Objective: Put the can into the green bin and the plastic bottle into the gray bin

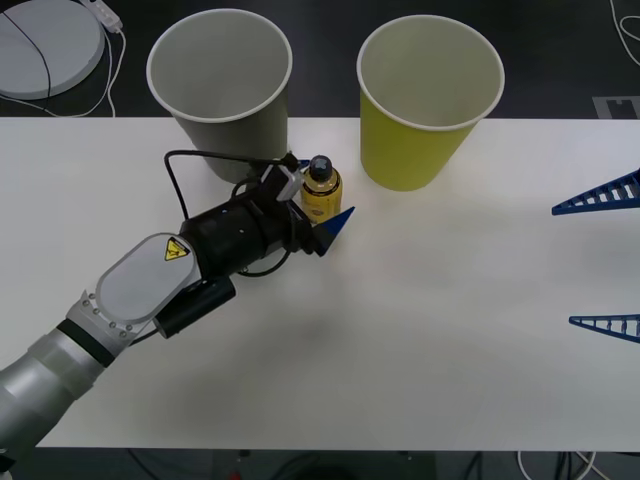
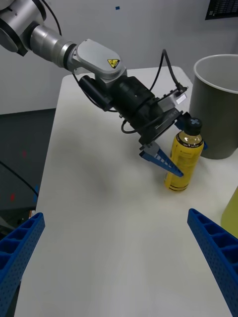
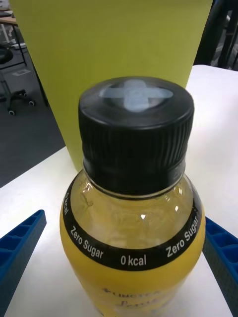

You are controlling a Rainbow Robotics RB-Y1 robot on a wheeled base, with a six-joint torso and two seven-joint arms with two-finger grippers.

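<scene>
Front view: a white table (image 1: 450,330) w/ dark floor behind it; a round gray-white disc (image 1: 45,45) w/ a cable lies on the floor beyond the far-left corner. Two cups stand at the far edge, the gray bin (image 1: 222,90) to the left and the green bin (image 1: 428,100) to the right, well apart. Both show a pale inside w/ nothing visible in it. One plastic bottle (image 1: 321,190) stands upright between them, closer to the gray bin, just in front of it. The left gripper (image 1: 318,205) is at the bottle, jaws apart w/ one finger on each side; I cannot tell if they touch it. The right gripper (image 1: 600,260) is near the table's right edge, well apart from the bottle, jaws wide apart and holding nothing.

Right wrist view: the same table, a pale wall and dark floor behind. The bottle (image 2: 184,158) stands just beside the gray bin (image 2: 218,104), the left gripper (image 2: 173,148) around it.

Left wrist view: the bottle (image 3: 134,198) is close up, black cap, label reads "Zero Sugar" and "0 kcal". It sits between the two blue fingers (image 3: 20,242); the green bin (image 3: 114,54) is behind it.
</scene>
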